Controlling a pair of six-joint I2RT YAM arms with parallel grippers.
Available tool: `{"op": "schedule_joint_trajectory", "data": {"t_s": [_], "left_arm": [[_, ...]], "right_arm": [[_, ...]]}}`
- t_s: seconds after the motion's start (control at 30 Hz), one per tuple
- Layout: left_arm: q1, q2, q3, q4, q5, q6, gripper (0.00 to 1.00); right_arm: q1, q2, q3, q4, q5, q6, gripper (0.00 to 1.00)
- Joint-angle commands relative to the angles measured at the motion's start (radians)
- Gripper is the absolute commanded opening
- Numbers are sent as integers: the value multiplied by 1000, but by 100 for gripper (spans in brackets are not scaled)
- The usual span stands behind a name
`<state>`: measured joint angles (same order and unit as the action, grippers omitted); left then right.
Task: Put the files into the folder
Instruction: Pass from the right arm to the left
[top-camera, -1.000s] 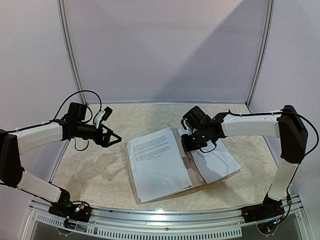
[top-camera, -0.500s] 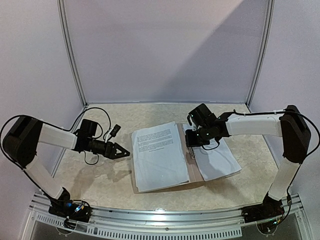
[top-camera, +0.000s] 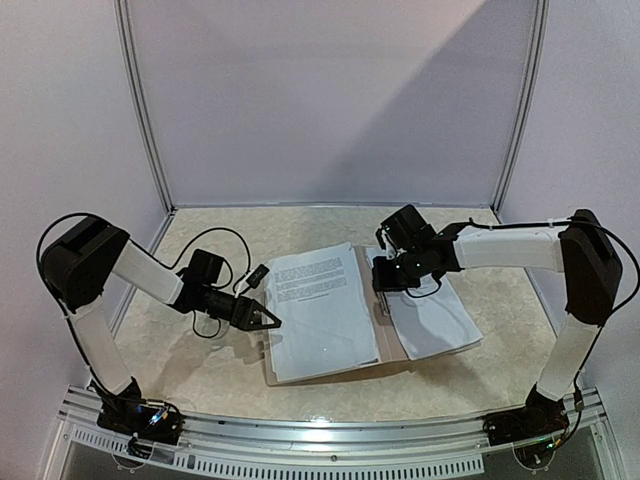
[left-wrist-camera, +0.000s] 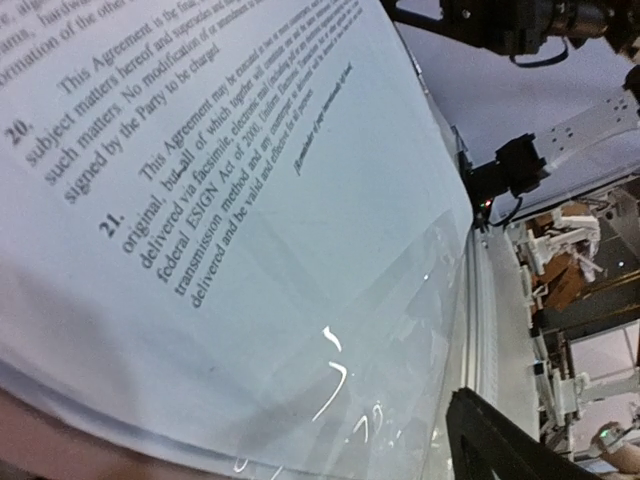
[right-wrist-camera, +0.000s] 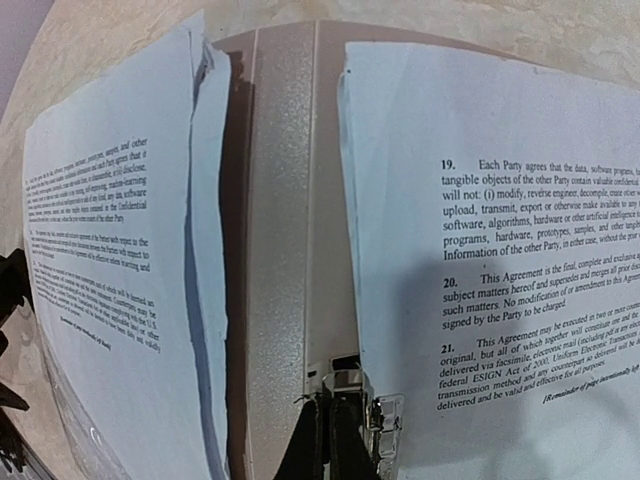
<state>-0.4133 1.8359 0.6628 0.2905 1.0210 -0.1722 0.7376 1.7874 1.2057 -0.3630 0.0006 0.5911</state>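
- Since a second before, the left arm had swung in across the table (top-camera: 300, 225). It carried the left tool (top-camera: 268, 320) from well apart to just beside the files (top-camera: 318, 310).
- The left stack, skewed then, had settled squarer on the folder (top-camera: 389, 346). The right tool (top-camera: 384, 288) had hardly shifted along the spine.
- The folder lay open in the middle of the table, its spine running roughly from 12 to 6 o'clock. A stack of files covered its left half and a printed sheet its right half.
- The left tool was released, jaws spread, aimed toward 3 o'clock. The stack's left edge lay at its 3 o'clock, just beside the tips; whether they touched could not be told.
- In the left wrist view the printed page filled the left and middle of the frame over a glossy clear sleeve (left-wrist-camera: 390, 385). One dark finger (left-wrist-camera: 490, 455) showed at 5 o'clock.
- The right tool was clenched, fingertips together and grasping nothing. Its tip was down at the tan spine, with a metal clip (right-wrist-camera: 378, 412) just beside it at 3 o'clock.
- From that tool, the stack lay at 9 o'clock and the single sheet at 3 o'clock.
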Motion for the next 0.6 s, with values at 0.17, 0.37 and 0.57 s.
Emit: {"op": "schedule_joint_trajectory", "data": {"t_s": [0.17, 0.37, 0.57], "left_arm": [[-13, -59, 8, 132, 76, -129, 79], [-22, -117, -14, 172, 20, -173, 58], [-29, -97, 30, 173, 25, -185, 65]], "right_arm": [[-31, 85, -7, 72, -88, 18, 0], [-31, 150, 96, -69, -101, -15, 33], [-78, 136, 206, -237, -97, -87, 47]]}}
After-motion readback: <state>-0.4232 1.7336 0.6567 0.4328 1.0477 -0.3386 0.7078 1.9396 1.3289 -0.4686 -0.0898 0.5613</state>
